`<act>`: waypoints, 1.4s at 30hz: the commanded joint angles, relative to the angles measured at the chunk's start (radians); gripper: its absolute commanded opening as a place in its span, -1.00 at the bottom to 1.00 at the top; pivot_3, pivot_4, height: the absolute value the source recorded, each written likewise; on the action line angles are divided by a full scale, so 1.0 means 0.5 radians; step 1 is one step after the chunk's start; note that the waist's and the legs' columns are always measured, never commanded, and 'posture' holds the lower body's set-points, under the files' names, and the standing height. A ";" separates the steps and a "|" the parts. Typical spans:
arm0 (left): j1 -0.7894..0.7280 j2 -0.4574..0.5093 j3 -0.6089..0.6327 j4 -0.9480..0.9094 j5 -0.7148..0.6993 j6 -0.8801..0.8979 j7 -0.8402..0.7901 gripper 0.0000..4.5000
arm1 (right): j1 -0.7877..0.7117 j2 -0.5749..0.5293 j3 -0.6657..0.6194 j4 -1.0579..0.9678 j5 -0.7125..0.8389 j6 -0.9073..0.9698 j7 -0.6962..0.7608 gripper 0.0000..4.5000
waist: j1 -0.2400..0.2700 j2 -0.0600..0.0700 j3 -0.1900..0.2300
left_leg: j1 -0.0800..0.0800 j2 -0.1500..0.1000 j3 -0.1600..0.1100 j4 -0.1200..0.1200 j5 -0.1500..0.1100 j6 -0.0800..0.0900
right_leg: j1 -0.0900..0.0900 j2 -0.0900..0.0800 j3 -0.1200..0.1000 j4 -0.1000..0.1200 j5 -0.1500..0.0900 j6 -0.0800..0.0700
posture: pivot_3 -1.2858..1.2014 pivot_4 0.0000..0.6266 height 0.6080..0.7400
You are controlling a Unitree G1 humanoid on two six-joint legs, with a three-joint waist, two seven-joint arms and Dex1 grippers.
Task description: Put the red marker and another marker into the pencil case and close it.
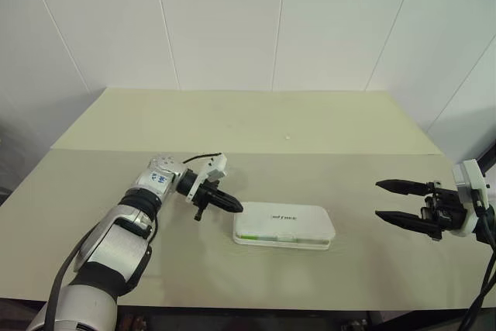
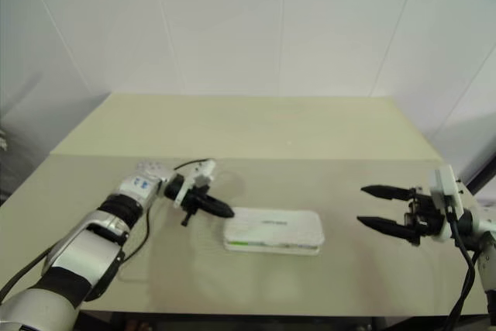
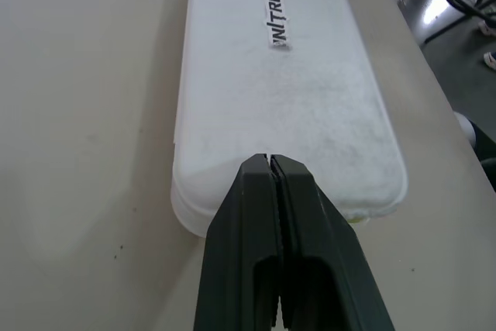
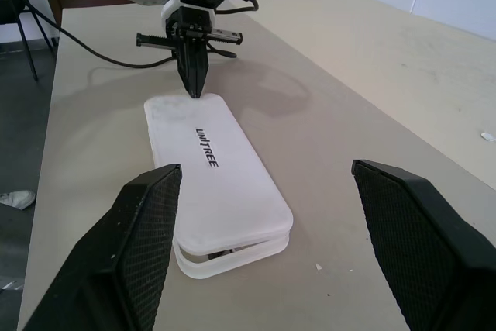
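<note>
pencil case [image 1: 284, 225]: white, flat on the beige table [image 1: 256, 125], long side running left-right near the front edge; lid down but a gap is seen at the end nearest the right gripper, so not fully shut. A lime-green strip is visible through the front wall at the case's left end.
logo: small dark lettering on the lid, toward the middle.
left gripper [image 1: 232, 206]: fingers pressed together, nothing held; tip is placed at the left short end of the case, just above the lid edge. Contact cannot be confirmed.
right gripper [image 1: 389, 200]: jaws spread wide, empty; held level above the table, well apart from the case's right end, pointed toward it.
relation: case lies between the two grippers, much closer to the left one.
red marker: not discernible through the lid.
</note>
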 commanded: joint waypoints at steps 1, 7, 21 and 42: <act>-0.036 -0.019 -0.097 -0.061 0.017 -0.080 -0.224 -0.98 | 0.001 -0.043 0.013 -0.028 0.011 -0.022 0.127 1.00 | 0.000 0.000 0.000 | 0.000 0.000 0.000 0.000 0.000 0.000 | 0.000 0.000 0.000 0.000 0.000 0.000 | 0.03 -0.52 1.00; -0.054 -0.039 -0.310 0.030 0.230 -0.393 -0.224 -0.98 | -0.069 -0.041 0.067 0.026 -0.014 -0.046 0.110 1.00 | 0.001 0.000 0.000 | 0.002 0.000 0.001 0.000 0.000 0.000 | 0.001 0.000 0.000 0.000 0.000 0.000 | 0.03 -0.52 1.00; -0.089 -0.189 -0.194 0.245 0.447 -0.841 -0.077 -0.98 | -0.075 -0.026 0.064 -0.017 -0.004 -0.031 0.075 1.00 | 0.003 0.003 -0.002 | 0.017 -0.001 0.000 0.003 -0.001 0.001 | 0.026 0.000 0.000 -0.010 0.000 0.000 | 0.03 -0.52 1.00; 0.356 -0.107 0.898 -0.301 -0.239 -0.509 -0.219 -0.98 | -0.137 -0.052 0.081 0.036 -0.035 -0.035 0.086 1.00 | -0.002 0.002 -0.001 | 0.020 0.001 0.000 -0.007 -0.001 0.002 | 0.022 0.000 0.000 -0.008 -0.001 0.001 | 0.03 -0.52 1.00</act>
